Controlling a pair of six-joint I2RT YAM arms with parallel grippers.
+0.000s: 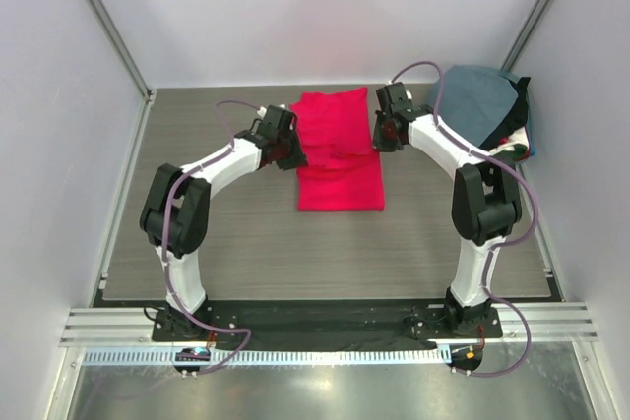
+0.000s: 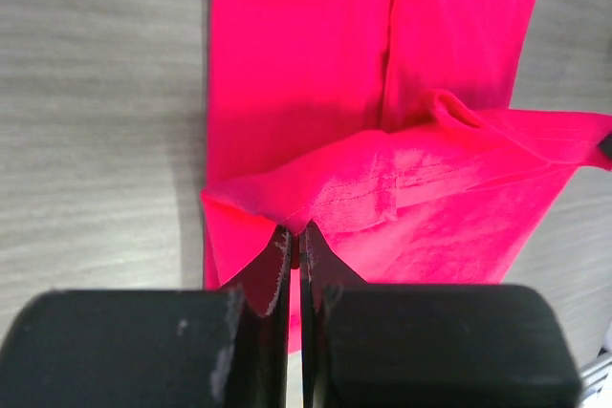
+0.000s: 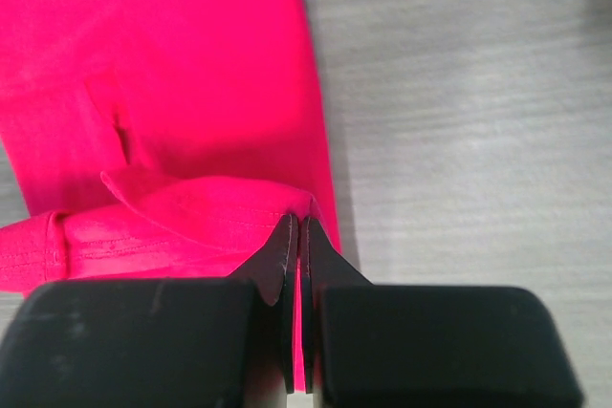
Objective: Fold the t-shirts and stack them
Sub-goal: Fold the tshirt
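The bright red t-shirt point(image 1: 340, 150) lies as a long folded strip in the middle of the table. My left gripper point(image 1: 292, 150) is shut on its left edge, and my right gripper point(image 1: 378, 133) is shut on its right edge. Both hold the near part of the shirt lifted over the far part. In the left wrist view the pinched red fold point(image 2: 316, 203) rises above my left gripper point(image 2: 297, 234). In the right wrist view the red cloth point(image 3: 191, 112) is pinched in my right gripper point(image 3: 295, 222). A slate grey-blue t-shirt point(image 1: 477, 105) tops a pile at the far right.
The pile at the far right also shows dark, white and blue cloth point(image 1: 519, 140) under the grey-blue shirt. The grey wood-grain table point(image 1: 217, 233) is walled by white panels on three sides. A metal rail point(image 1: 325, 327) runs along the near edge.
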